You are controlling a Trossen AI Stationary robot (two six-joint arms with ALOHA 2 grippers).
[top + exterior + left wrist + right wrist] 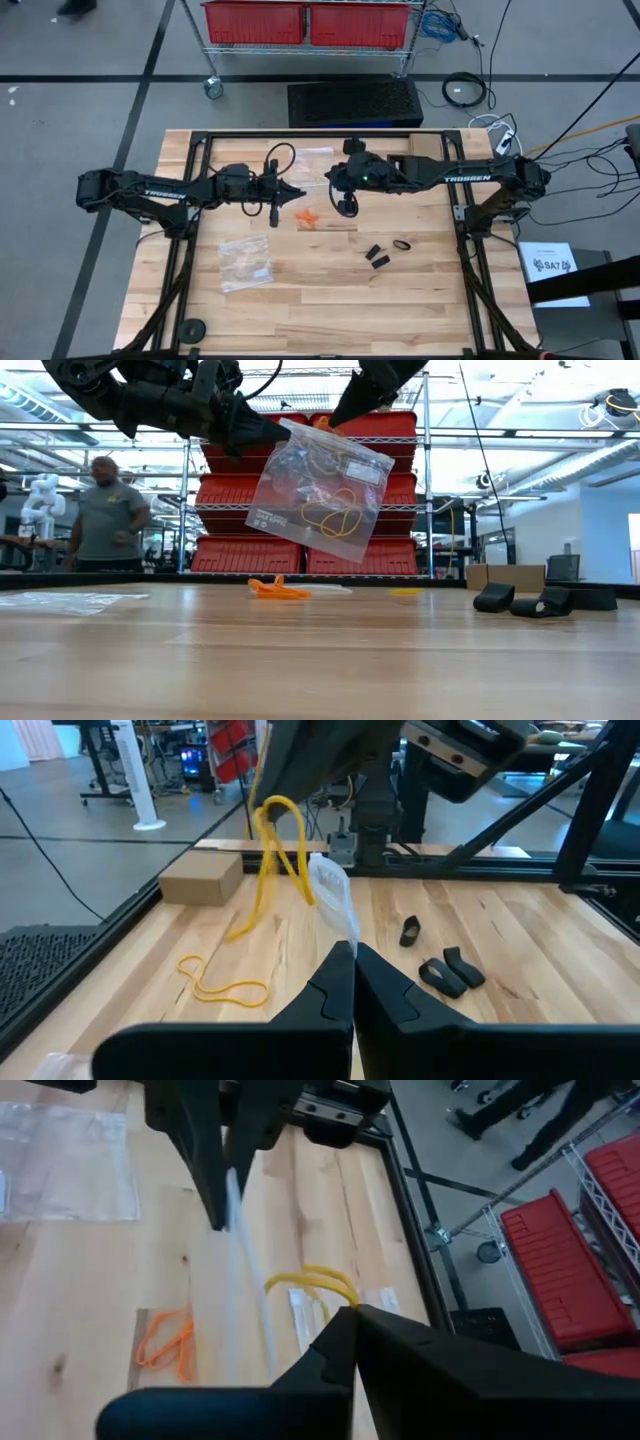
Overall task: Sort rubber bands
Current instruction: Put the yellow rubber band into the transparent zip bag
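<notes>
Tools, left (240, 435) and right (335, 420), both pinch shut, left on clear bag (320, 490), right on yellow bands, above worktop (320, 660); ease yellow bands (335, 520) out slowly, grips steady.

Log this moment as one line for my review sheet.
left gripper: shut on clear bag | right gripper: shut on yellow bands | bag: held above table | orange bands, black bands: on table

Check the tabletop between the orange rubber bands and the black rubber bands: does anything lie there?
Nothing. In the high view, the stretch from the orange rubber bands to the black rubber bands is bare wood of the table.
</notes>
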